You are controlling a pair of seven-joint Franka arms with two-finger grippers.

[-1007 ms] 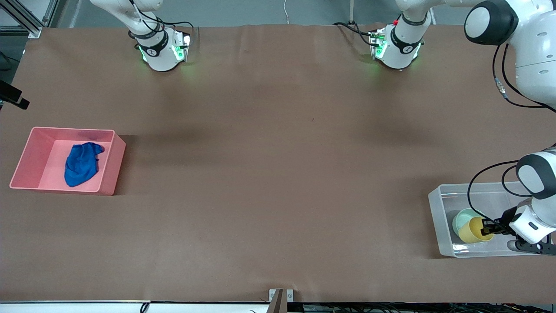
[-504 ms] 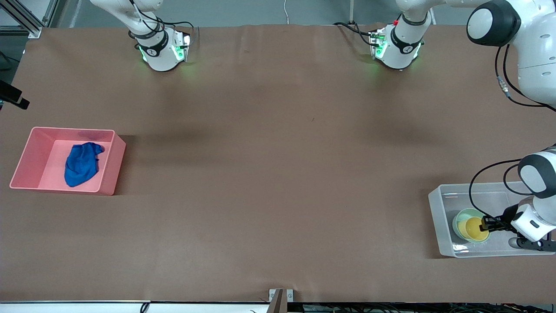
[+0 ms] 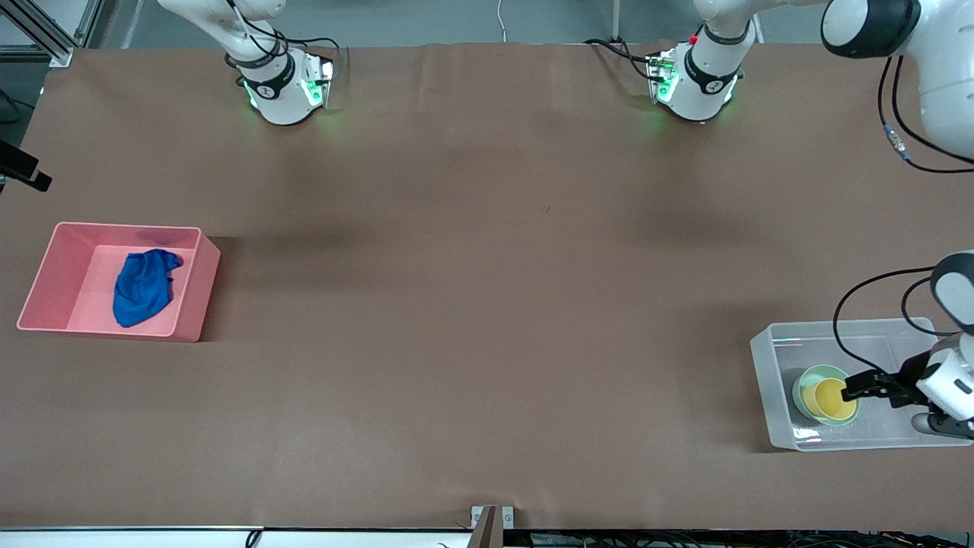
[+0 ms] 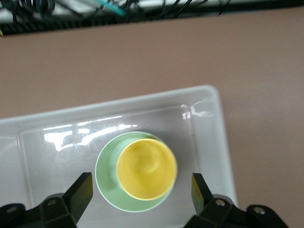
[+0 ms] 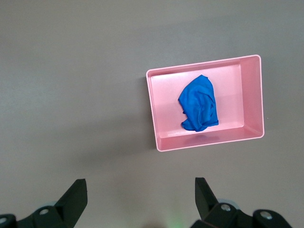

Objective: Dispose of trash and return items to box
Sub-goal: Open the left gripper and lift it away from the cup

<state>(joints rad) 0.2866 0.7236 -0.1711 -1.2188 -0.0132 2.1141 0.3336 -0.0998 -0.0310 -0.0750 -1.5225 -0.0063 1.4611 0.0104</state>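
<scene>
Front view: the counter (image 3: 487,304) carries a pink bin (image 3: 196,293) at the right arm's end and the clear box (image 3: 768,380) at the left arm's end.
Trash: the blue wad (image 3: 143,287) lies inside the pink bin, loosely crumpled on its floor, so this part looks done.
Items: the yellow cup (image 3: 831,399) sits upright inside the mint-green bowl (image 3: 803,384), and both rest on the floor of the clear box, toward the box's end wall that faces mid-counter.
Left tool (image 4: 141,190): low over the box, fingers spread wide on either side of the nested cup and bowl and clear of both; it holds nothing.
Right tool (image 5: 141,197): high over the counter near the pink bin, fingers wide apart and empty; this arm waits.
Stage: by my judgement everything is placed and only the left arm's retreat remains.
Risk: a sideways pull-out could catch the cup's rim with a finger (image 4: 80,189) and tip it from the bowl, or nudge the light box across the counter; a straight lift looks safer.
</scene>
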